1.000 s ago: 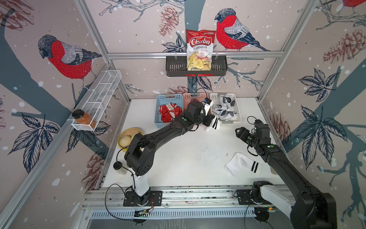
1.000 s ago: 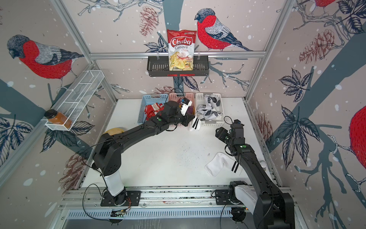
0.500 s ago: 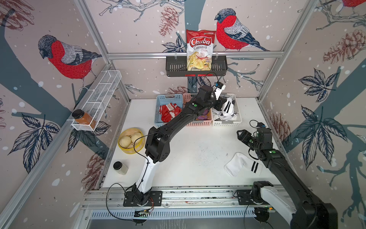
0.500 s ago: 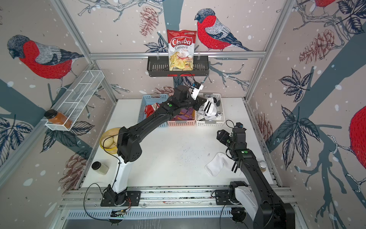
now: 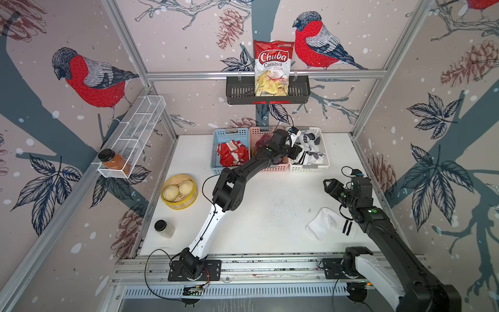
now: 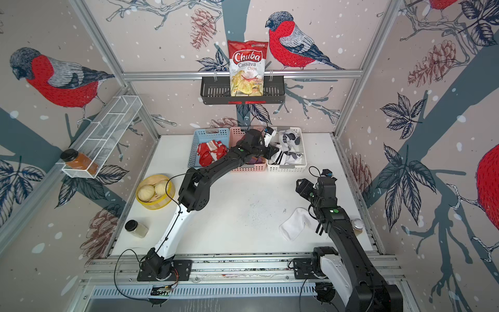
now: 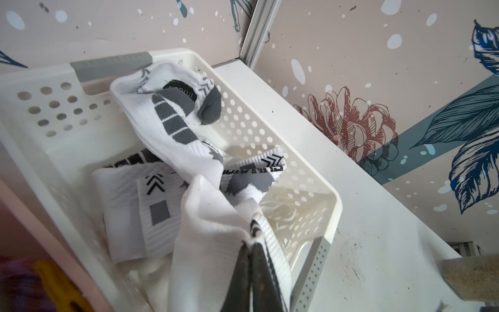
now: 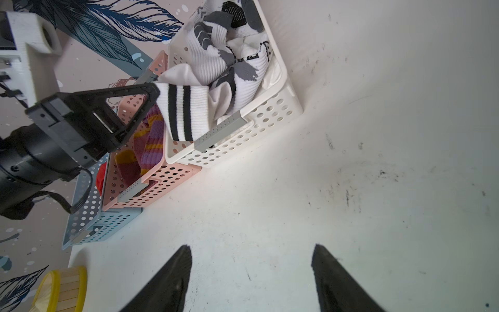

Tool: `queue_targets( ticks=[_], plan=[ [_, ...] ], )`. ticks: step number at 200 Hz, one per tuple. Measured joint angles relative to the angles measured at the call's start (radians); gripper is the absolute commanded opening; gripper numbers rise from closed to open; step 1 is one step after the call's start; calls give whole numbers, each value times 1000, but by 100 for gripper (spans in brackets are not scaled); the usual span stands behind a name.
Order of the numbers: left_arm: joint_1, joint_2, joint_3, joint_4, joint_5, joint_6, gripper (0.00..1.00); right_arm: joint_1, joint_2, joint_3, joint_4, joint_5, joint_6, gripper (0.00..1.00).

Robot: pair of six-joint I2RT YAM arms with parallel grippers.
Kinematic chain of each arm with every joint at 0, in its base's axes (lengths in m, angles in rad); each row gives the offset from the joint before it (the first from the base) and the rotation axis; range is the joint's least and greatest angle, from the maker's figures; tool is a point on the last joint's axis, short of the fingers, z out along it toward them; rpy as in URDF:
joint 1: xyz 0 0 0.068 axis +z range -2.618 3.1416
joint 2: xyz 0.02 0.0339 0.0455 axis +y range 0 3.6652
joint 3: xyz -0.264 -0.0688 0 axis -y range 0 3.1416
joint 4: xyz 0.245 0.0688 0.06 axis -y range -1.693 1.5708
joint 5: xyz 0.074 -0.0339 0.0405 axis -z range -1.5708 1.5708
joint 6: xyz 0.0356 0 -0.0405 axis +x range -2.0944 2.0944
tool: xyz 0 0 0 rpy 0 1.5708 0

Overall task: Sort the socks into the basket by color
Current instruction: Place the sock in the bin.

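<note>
Right wrist view: left fingers (image 8: 152, 90) clenched on striped sock (image 8: 186, 113) over white basket (image 8: 270, 116); right fingers (image 8: 172, 278) released; loose sock (image 5: 321, 224) awaits on tabletop (image 5: 270, 205).

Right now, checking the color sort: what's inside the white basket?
White basket: white socks with grey and black marks; the left gripper, jaws shut, holds a black-striped sock over its rim. Whatever lies beneath the pile is hidden.

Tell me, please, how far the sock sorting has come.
Done: red socks lie in the blue basket, purple-mustard socks in the pink basket, white socks in the white basket. In hand: the left fingers pinch a black-striped white sock over the white basket. Left: one white sock on the table near the right fingers, which stand open and empty.
</note>
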Motion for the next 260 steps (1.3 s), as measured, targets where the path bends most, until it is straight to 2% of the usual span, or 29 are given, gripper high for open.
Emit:
queue_targets(
  ticks=[32,44,61,110,187,260],
  plan=[
    [2,39,18,13,8,-5,0,0,-10,-3,-3,0,1,73],
    [2,47,19,12,10,-6,7,0,-14,-5,-3,0,1,73],
    [2,48,19,12,10,-5,27,0,-19,-5,-4,0,1,73],
    [2,11,-11,11,2,-2,44,0,-12,-5,-29,0,1,75],
    [6,-188,-150,72,-43,16,51,4,-15,-7,-134,34,20,77],
    [8,-504,-562,154,-128,32,54,65,-29,-22,-277,98,80,80]
  ],
)
